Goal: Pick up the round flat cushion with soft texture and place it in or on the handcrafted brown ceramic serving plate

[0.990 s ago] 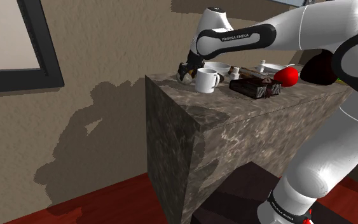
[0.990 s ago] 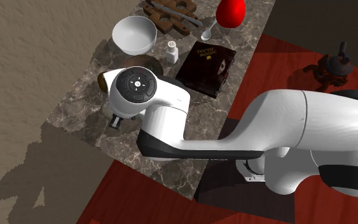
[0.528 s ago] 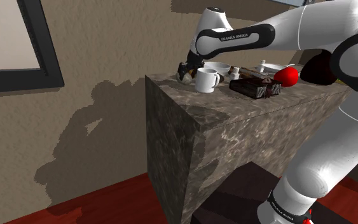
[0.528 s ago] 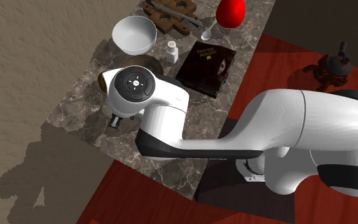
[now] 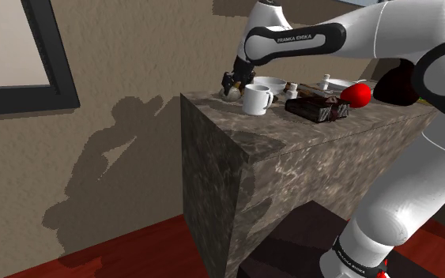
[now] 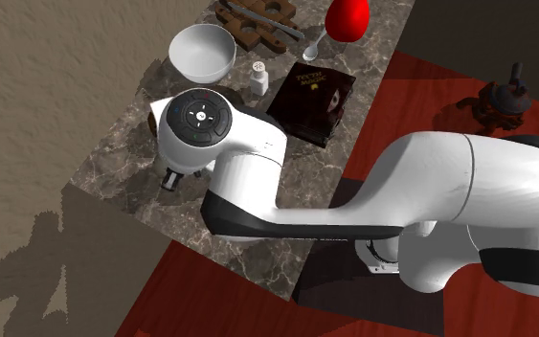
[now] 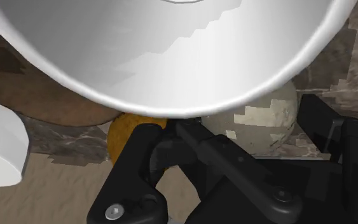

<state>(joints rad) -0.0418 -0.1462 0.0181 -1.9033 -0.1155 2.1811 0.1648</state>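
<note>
We find the pale, mottled round cushion [image 7: 269, 114] clasped between the fingers of the black end effector [image 7: 241, 127], low over the dark marble table [image 5: 292, 150] beside the white mug [image 5: 256, 100], so we judge the next move is carrying it over the nearby brown ceramic plate [image 7: 44, 105].

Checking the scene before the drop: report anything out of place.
A dark kettle stands on the red floor, away from the marble counter. On the counter nothing is spilled or toppled; the tool clasps the mottled cushion.
</note>
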